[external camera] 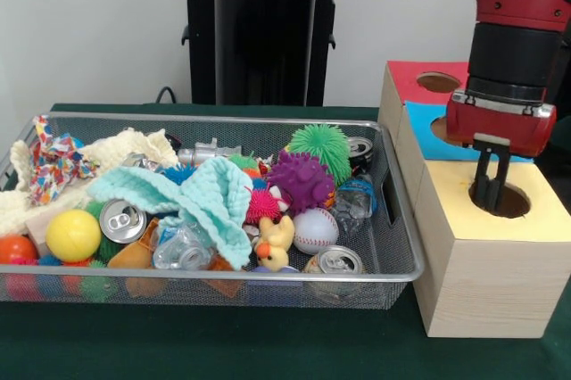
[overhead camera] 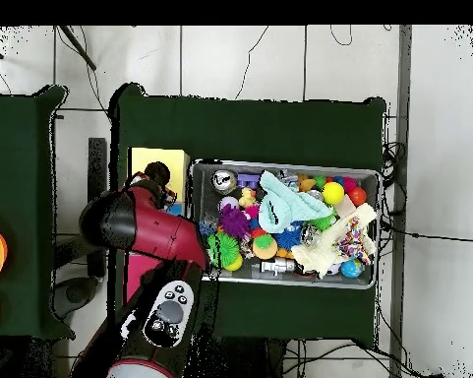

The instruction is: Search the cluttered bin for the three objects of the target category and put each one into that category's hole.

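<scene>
The wire-mesh bin (external camera: 223,119) fills the left and is full of clutter; it also shows in the overhead view (overhead camera: 284,165). One confetti cloth (external camera: 53,161) lies at its far left corner, and shows from above (overhead camera: 353,236). The cream-yellow knitted cloth (external camera: 125,148) lies beside it, also seen from above (overhead camera: 324,254). The second confetti cloth is not visible. The yellow-topped box (external camera: 544,224) stands right of the bin, with its hole (external camera: 516,203). My gripper (external camera: 489,202) hangs over that hole, tips at the opening, fingers closed with nothing between them. From above, the gripper (overhead camera: 157,177) sits at the yellow top (overhead camera: 159,157).
A mint knitted cloth (external camera: 196,197) covers the bin's middle. Purple (external camera: 302,179) and green (external camera: 321,146) spiky balls, cans (external camera: 122,219), a baseball (external camera: 315,230) and a rubber duck (external camera: 275,244) lie around it. Blue-topped (external camera: 421,121) and red-topped (external camera: 406,77) boxes stand behind the yellow one.
</scene>
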